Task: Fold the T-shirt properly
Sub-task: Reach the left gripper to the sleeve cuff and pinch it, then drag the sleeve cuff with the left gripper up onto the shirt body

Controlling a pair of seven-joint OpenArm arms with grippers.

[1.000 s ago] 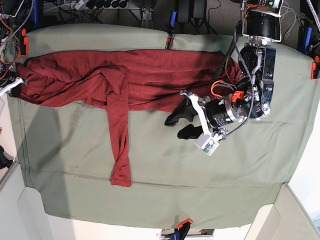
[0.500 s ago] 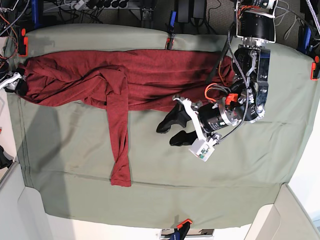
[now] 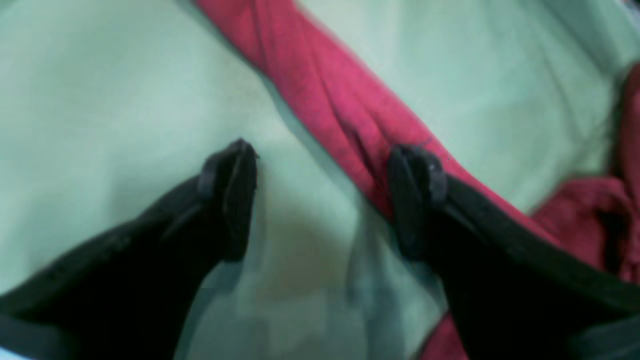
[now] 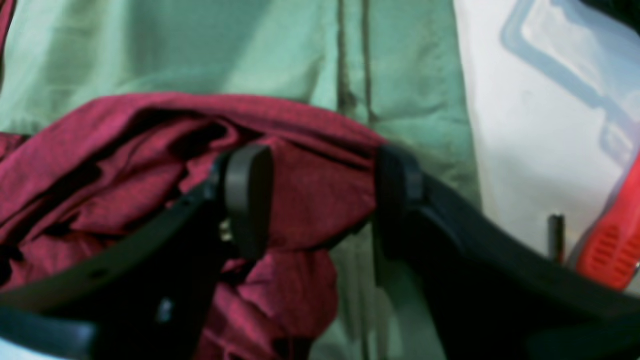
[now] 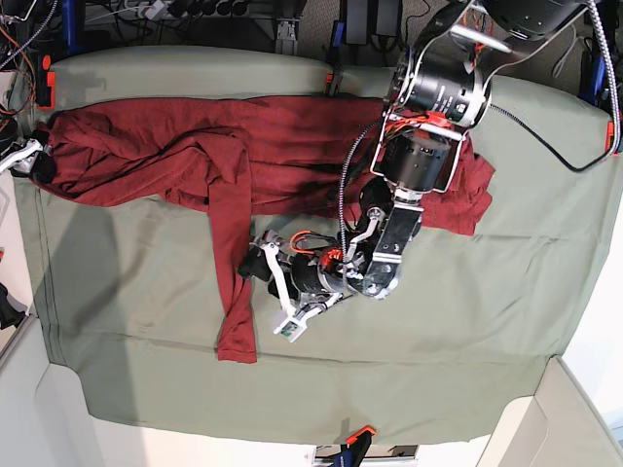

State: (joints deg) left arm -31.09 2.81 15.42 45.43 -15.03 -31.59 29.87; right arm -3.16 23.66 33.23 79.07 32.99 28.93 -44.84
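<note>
Red T-shirt (image 4: 310,200) between right pincer (image 4: 320,200) tips

The left arm reaches low across the middle, its pincer (image 5: 255,264) spread wide, one fingertip (image 3: 417,170) forward. The right pincer (image 4: 320,200) sits at the left edge, likewise gaping.

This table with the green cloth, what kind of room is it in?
Probably a robotics lab bench. The green cloth is clamped down by orange clips, cables and gear crowd the far edge, and a robot arm's left gripper reaches the red T-shirt.
</note>
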